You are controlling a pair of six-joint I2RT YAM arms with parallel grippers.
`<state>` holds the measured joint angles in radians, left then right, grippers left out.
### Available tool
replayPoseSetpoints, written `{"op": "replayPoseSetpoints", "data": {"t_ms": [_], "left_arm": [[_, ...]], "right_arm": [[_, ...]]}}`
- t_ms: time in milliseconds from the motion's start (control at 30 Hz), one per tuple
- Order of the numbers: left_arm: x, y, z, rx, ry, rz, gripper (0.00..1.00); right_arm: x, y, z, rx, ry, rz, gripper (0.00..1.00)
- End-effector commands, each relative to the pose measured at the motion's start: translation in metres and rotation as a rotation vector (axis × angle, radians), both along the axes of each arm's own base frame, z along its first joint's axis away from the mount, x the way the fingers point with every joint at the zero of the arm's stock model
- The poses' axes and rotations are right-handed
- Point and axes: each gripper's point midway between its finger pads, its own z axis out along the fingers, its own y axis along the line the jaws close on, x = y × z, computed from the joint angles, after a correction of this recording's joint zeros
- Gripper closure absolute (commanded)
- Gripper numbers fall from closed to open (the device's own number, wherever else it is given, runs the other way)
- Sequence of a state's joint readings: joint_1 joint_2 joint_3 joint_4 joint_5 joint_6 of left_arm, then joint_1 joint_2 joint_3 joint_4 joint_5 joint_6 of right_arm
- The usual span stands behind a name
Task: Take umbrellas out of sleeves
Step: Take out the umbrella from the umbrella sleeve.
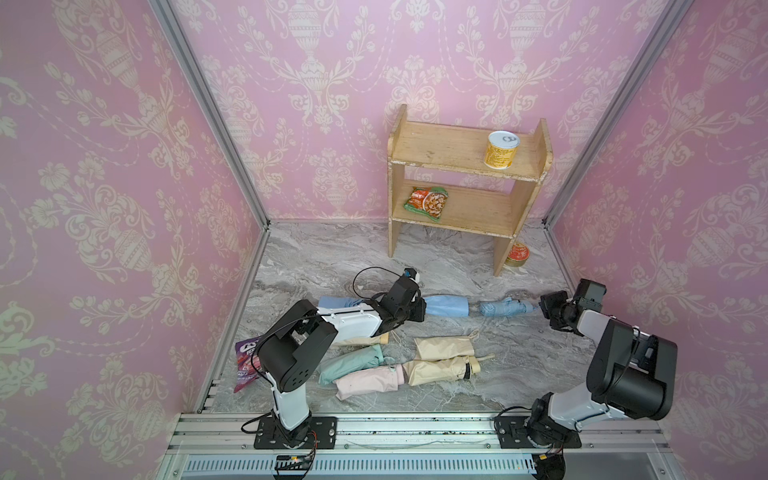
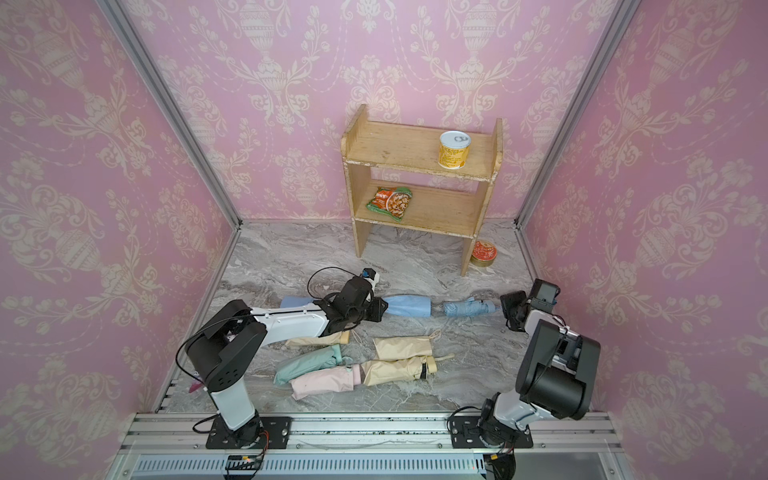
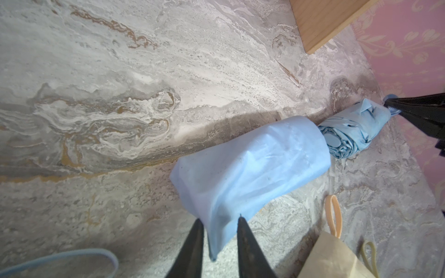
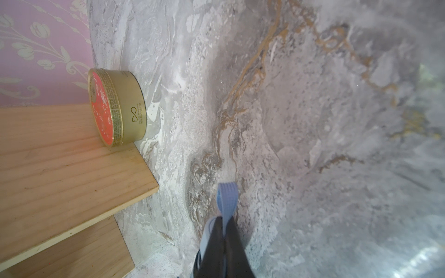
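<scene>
We see the left gripper (image 3: 219,217) with its fingers parted a little, and the flat end of the blue sleeve (image 3: 250,166) lying between them. The right gripper (image 4: 224,218) has its fingers pressed together on the loop (image 4: 227,199) of the blue umbrella (image 1: 505,308). We find that umbrella lying on the table (image 1: 415,257), clear of the sleeve and just beyond its mouth.

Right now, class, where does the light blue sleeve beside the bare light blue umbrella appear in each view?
In a top view: light blue sleeve mid-floor, between left hand and light blue umbrella.
In a top view: sleeve in the same place.
Left wrist: its end between the hand's fingertips.
Right wrist: not in it.
Shared landmark: wooden shelf, in all four.
</scene>
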<state>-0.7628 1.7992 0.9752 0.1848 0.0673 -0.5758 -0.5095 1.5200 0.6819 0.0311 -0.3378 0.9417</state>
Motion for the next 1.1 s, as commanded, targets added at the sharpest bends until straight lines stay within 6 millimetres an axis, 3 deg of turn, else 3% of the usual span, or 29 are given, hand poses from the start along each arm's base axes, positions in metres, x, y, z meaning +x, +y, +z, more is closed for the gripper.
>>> {"op": "replayPoseSetpoints", "data": {"t_ms": [0, 167, 300, 467, 633, 1067], "left_arm": [[0.000, 0.003, 0.025, -0.009, -0.060, 0.007, 0.63], [-0.004, 0.012, 0.043, 0.008, -0.099, 0.002, 0.52], [-0.014, 0.022, 0.058, 0.035, -0.118, -0.021, 0.45], [-0.036, 0.033, 0.069, 0.050, -0.113, -0.058, 0.40], [-0.064, 0.035, 0.066, 0.100, -0.080, -0.123, 0.38], [-0.108, 0.028, 0.033, 0.146, 0.031, -0.193, 0.35]], "right_arm": [[0.005, -0.004, 0.014, -0.027, -0.028, 0.011, 0.82], [0.000, -0.005, 0.031, -0.057, -0.048, 0.008, 0.58], [-0.002, 0.007, 0.060, -0.070, -0.111, 0.053, 0.33], [-0.011, 0.037, 0.091, -0.107, -0.145, 0.157, 0.19], [-0.027, 0.078, 0.102, -0.114, -0.135, 0.296, 0.14], [-0.076, 0.169, 0.076, -0.034, -0.089, 0.485, 0.13]]}}
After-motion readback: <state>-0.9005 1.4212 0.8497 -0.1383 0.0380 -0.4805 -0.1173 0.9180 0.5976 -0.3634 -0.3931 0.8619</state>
